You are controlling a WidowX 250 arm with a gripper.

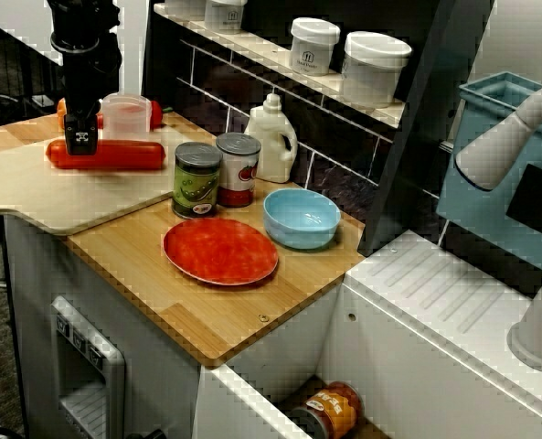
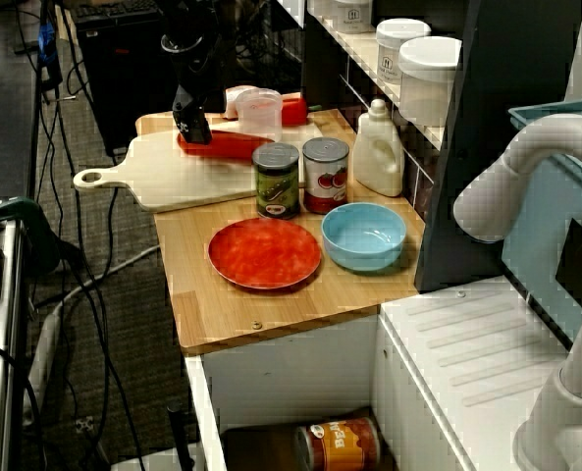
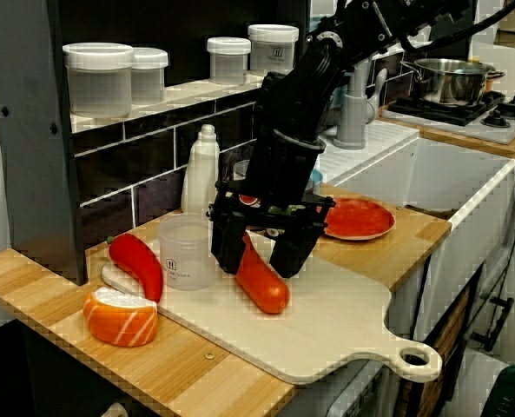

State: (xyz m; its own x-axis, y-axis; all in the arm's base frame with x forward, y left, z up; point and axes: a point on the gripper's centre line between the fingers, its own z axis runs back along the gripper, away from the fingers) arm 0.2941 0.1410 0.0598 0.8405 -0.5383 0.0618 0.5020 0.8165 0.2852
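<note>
My black gripper (image 3: 259, 254) hangs low over a pale cutting board (image 3: 344, 334). Its fingers (image 3: 226, 248) are spread apart and stand on either side of a red sausage (image 3: 263, 282) that lies on the board. The jaws are wider than the sausage, so the gripper is open and straddles one end of it. In the close counter view the gripper (image 1: 80, 142) covers the left end of the sausage (image 1: 120, 155). The higher view shows the gripper (image 2: 193, 128) and the sausage (image 2: 230, 145) the same way. A clear plastic cup (image 3: 186, 252) stands just beside the fingers.
A red chili pepper and an orange salmon piece (image 3: 121, 317) lie by the cup. Past the board stand a green can (image 1: 197, 178), a red can (image 1: 238, 169), a white bottle (image 1: 272, 137), a blue bowl (image 1: 301, 218) and a red plate (image 1: 220, 250). Jars line the shelf (image 1: 280, 62).
</note>
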